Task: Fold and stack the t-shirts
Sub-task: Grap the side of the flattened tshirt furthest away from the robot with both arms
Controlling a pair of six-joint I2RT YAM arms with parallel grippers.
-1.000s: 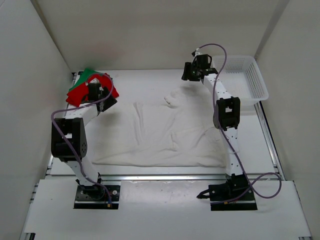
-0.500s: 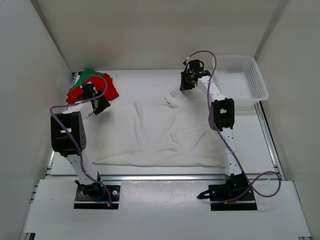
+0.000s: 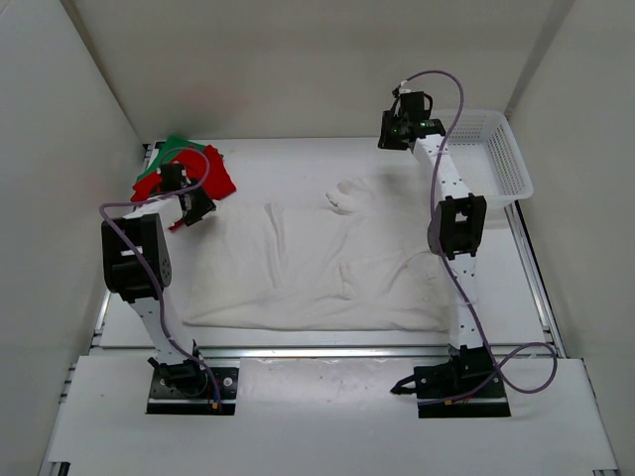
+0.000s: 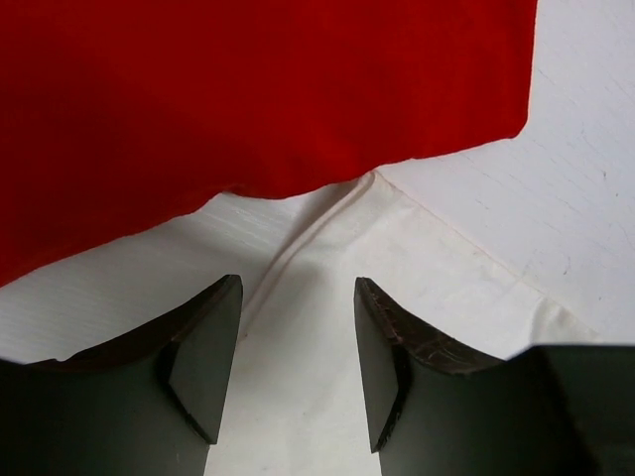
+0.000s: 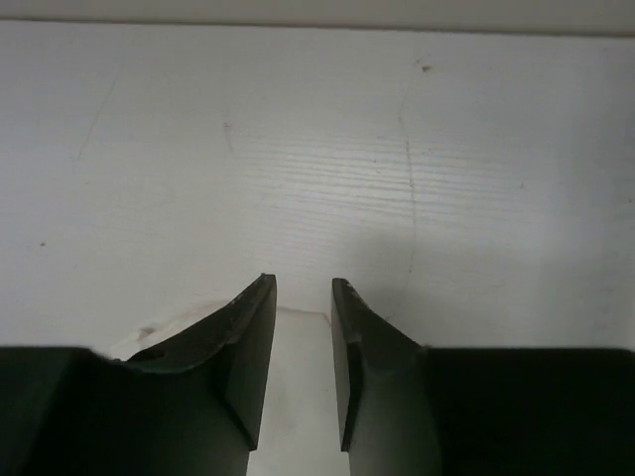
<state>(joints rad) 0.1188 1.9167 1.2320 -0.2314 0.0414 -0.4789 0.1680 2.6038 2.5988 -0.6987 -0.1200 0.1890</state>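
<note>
The white t-shirt lies spread across the middle of the table. At the back left the red t-shirt lies on the green t-shirt. My left gripper is open just in front of the red pile. In the left wrist view the left gripper has empty jaws hovering over a hemmed corner of the white t-shirt, right below the red t-shirt. My right gripper is far back. In the right wrist view the right gripper has its jaws drawn narrow, with an edge of the white t-shirt below them.
A white plastic mesh basket stands at the back right, close to the right arm. White walls close in the table at the left, back and right. Bare tabletop stretches from the right gripper to the back wall.
My right gripper has narrowed its jaws from half open and shifted right and toward the back. The left gripper drew back off the red t-shirt toward the white t-shirt's corner.
</note>
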